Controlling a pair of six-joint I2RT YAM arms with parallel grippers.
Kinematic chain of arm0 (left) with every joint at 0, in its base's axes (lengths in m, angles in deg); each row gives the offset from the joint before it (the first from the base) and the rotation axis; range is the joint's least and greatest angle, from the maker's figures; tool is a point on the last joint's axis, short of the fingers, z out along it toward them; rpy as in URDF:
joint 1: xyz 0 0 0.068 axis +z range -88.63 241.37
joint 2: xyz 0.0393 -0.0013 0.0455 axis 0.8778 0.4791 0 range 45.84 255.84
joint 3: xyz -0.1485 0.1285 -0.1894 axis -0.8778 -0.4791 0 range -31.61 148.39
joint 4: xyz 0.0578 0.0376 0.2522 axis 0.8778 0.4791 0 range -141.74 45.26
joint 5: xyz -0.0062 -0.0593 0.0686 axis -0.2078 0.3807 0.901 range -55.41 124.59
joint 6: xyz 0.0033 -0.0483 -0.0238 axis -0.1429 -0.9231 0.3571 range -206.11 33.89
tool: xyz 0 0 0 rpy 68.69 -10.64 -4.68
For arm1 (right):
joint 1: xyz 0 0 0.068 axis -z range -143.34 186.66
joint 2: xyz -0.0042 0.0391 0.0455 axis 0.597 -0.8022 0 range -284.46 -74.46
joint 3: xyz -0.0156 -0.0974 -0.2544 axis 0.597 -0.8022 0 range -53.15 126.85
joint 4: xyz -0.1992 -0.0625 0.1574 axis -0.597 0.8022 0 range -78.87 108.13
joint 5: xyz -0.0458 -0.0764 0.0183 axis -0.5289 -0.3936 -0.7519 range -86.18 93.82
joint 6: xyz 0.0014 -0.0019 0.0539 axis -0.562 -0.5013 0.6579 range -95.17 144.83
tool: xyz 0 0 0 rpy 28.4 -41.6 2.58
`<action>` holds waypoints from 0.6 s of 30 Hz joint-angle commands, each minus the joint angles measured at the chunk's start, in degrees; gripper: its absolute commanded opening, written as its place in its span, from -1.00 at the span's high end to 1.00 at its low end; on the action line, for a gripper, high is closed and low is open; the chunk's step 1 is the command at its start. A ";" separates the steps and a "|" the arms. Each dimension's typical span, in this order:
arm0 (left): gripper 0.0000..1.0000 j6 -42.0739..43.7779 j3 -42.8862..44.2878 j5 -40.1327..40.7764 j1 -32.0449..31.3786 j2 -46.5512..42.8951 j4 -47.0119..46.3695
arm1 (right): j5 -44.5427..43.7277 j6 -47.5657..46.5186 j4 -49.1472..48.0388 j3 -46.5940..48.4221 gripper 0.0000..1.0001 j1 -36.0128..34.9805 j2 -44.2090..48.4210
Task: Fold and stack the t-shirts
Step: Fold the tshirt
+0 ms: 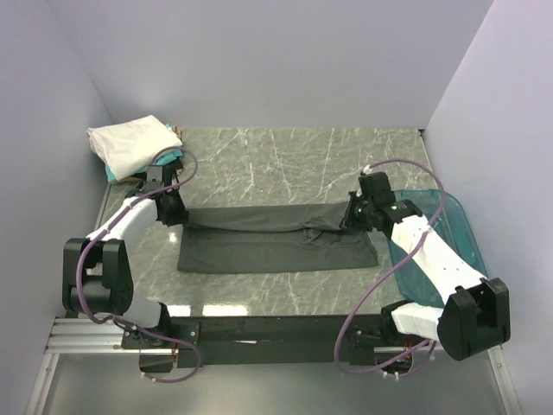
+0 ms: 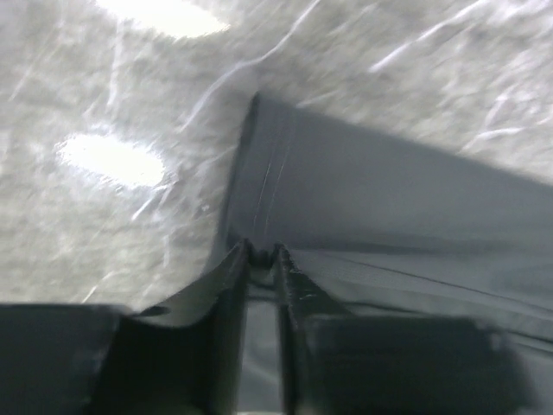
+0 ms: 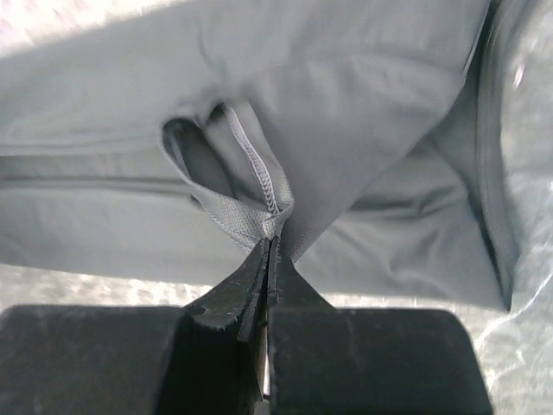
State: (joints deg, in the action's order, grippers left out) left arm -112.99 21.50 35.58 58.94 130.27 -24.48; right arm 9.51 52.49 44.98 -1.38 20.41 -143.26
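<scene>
A large dark charcoal-grey t-shirt (image 1: 276, 238) lies lengthwise across the marble table (image 1: 285, 156), its far long edge folded over toward the front. My left gripper (image 1: 179, 216) sits low at the shirt's left end. In the left wrist view its jaws (image 2: 262, 252) stand a narrow gap apart at the cloth's (image 2: 389, 190) edge. My right gripper (image 1: 350, 214) is at the shirt's right end. In the right wrist view it (image 3: 270, 242) is shut on a stitched hem of the grey cloth (image 3: 346, 104), which bunches up at the tips.
A folded white t-shirt (image 1: 130, 143) rests on a teal one (image 1: 166, 159) in the far left corner, just behind my left arm. A translucent blue plastic tub (image 1: 454, 226) stands at the right edge under my right arm. Walls close in on three sides.
</scene>
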 commanded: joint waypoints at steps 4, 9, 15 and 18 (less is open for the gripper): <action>-0.10 -3.97 -0.63 6.12 0.24 -6.45 5.59 | -8.32 4.32 4.29 -4.04 1.00 -6.85 2.26; -0.36 -6.78 -0.28 5.69 0.15 -11.12 7.36 | -10.08 6.44 7.63 -5.54 0.32 -9.15 2.96; -0.37 -8.28 2.71 2.70 -0.29 -9.37 4.73 | -10.44 3.37 6.94 0.43 0.15 -9.59 0.42; -0.37 -8.55 4.46 0.94 -0.64 -5.77 3.85 | -7.37 1.09 3.17 4.82 0.14 -9.41 -6.14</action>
State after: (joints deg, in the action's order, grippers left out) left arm -120.13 23.00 38.90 58.80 122.29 -18.40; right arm 1.54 55.93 52.59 -1.84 11.14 -145.03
